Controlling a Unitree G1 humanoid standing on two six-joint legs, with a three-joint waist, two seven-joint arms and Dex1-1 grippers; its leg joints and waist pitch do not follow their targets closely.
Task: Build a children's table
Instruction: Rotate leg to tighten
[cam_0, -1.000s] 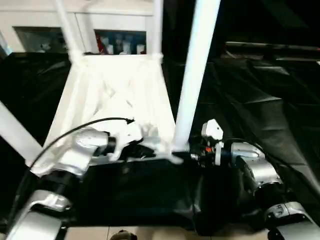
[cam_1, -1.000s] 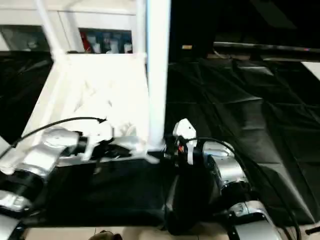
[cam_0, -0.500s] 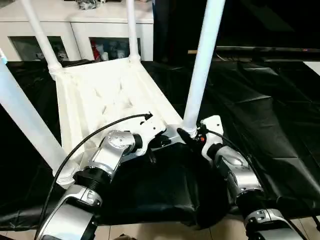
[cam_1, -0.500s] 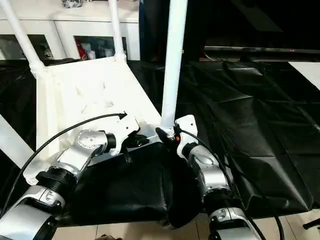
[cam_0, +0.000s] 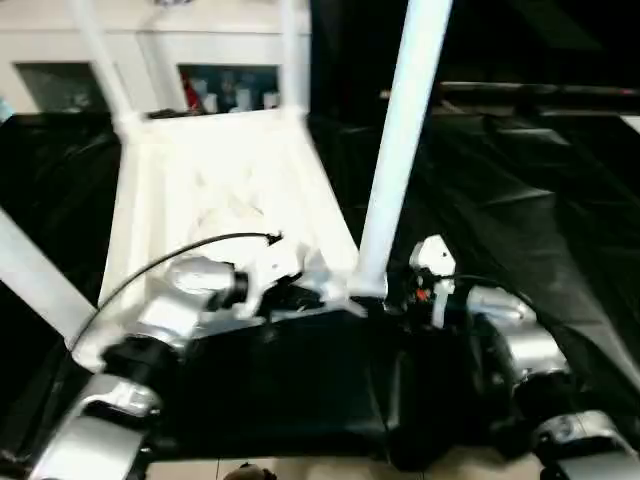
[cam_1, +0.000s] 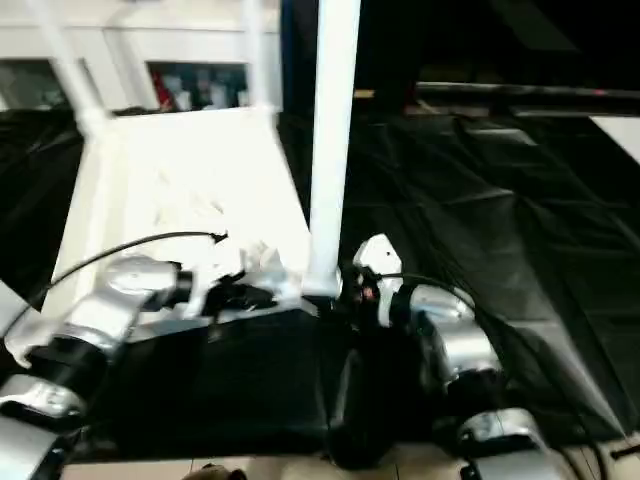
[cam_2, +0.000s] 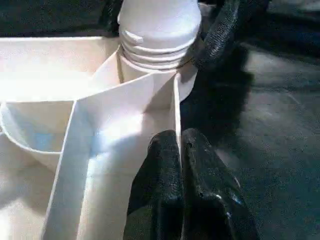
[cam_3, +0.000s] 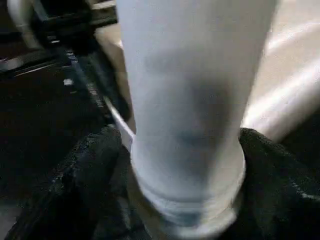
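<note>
Upturned table on black sheet, legs up. Left tool clenched, fingertips pinching the rim wall beside the near right socket. Near right leg upright in that socket, long axis vertical, right tool straddling its base; fingers at either flank, grip or release impossible to tell. Right arm nearer. Socket seating hidden; head views blurred.

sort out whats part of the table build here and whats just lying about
Job in hand:
- upturned white table top
- near leg standing in its corner socket
- far legs

Lying about:
- black sheet under the work
- white cabinet behind, with small items on its shelf
</note>
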